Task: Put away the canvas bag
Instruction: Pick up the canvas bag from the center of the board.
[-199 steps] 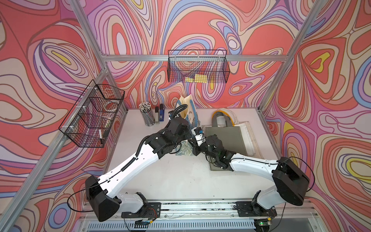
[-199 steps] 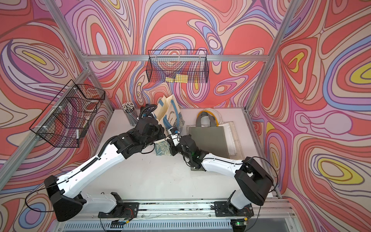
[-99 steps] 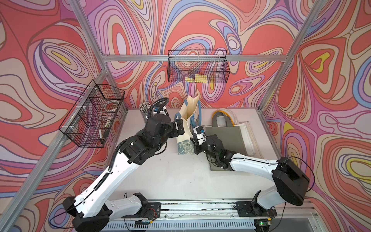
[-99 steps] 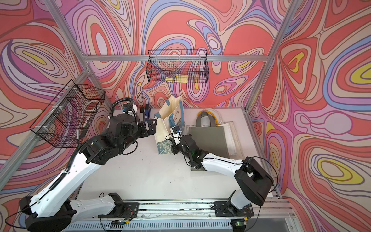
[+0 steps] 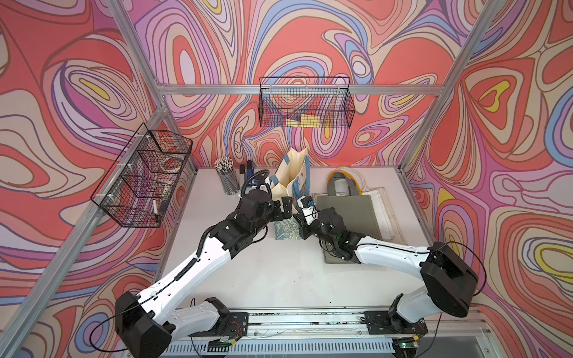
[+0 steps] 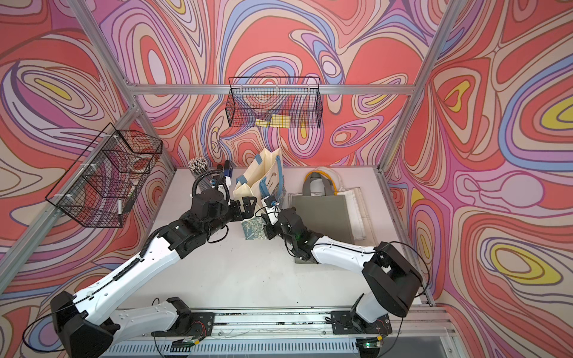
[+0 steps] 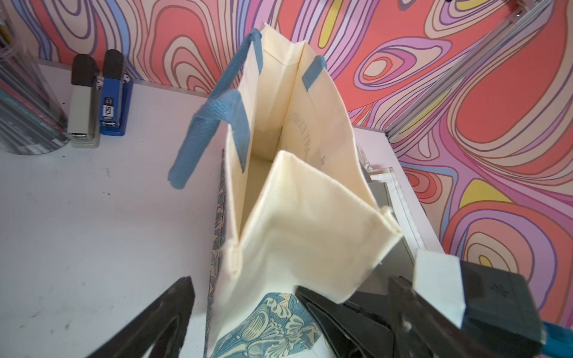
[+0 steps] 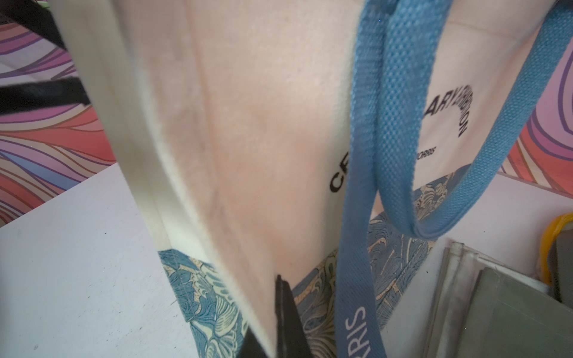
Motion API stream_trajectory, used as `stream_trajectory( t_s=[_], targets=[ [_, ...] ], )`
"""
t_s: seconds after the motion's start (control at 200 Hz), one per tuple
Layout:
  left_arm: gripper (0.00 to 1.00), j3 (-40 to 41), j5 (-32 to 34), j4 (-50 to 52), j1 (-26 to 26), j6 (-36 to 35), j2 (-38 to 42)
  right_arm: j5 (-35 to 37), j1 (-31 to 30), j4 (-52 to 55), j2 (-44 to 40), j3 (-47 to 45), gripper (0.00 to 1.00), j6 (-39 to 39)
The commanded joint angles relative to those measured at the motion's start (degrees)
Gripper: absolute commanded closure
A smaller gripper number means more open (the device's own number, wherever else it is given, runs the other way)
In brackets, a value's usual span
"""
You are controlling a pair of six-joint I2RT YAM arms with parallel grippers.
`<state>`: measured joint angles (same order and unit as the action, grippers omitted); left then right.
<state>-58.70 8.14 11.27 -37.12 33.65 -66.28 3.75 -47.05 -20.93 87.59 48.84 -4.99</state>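
Note:
The canvas bag (image 5: pixel 291 173) (image 6: pixel 266 176) is cream with blue handles and a blue floral base. It stands upright with its mouth open at the back middle of the table. My left gripper (image 5: pixel 283 208) (image 7: pixel 243 285) is open, its fingers spread on either side of the bag's near end panel (image 7: pixel 310 235), up near the rim. My right gripper (image 5: pixel 300 221) (image 8: pixel 273 316) comes in from the right and is shut on the bag's cream wall (image 8: pixel 263 124) near the bottom corner. One blue handle (image 8: pixel 366 192) hangs in front of it.
A grey tote (image 5: pixel 347 214) lies flat on white bags right of the canvas bag. A pencil cup (image 5: pixel 228 179) and staplers (image 7: pixel 96 99) stand at the back left. Wire baskets hang on the left wall (image 5: pixel 145 179) and the back wall (image 5: pixel 305 107).
My left gripper let go of the bag and opened. Its arm swung back to the left, then returned to the bag's near end. The bag now stands taller and open. The right arm held still.

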Motion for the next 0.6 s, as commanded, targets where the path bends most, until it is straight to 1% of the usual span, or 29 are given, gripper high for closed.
stream_trajectory(
  t_s=[0.0,0.075,0.12,0.295,0.436,0.596],
  targets=[
    [0.01,5.02,-1.74,-16.07,0.14,-0.90,2.58,-1.20,0.03,-0.20,-0.79,1.52,1.00,0.66],
    [0.01,8.01,-2.47,-21.09,0.13,-1.17,2.94,-1.62,0.09,0.31,-0.53,1.93,1.00,0.70],
    [0.01,8.45,-2.70,-21.98,0.14,-1.60,2.64,-1.90,0.03,0.70,-0.23,2.29,1.00,0.91],
    [0.01,6.28,-2.20,-19.79,0.12,-0.60,0.28,-3.61,0.05,-0.11,0.36,2.46,1.00,1.33],
    [0.01,5.12,0.21,-17.61,0.12,1.07,-1.21,-3.18,0.06,-2.52,-0.28,0.98,1.00,1.22],
    [0.01,3.66,1.31,-14.43,0.12,1.54,-2.76,-3.05,0.07,-3.96,-1.52,-0.01,1.00,2.02]
  ],
)
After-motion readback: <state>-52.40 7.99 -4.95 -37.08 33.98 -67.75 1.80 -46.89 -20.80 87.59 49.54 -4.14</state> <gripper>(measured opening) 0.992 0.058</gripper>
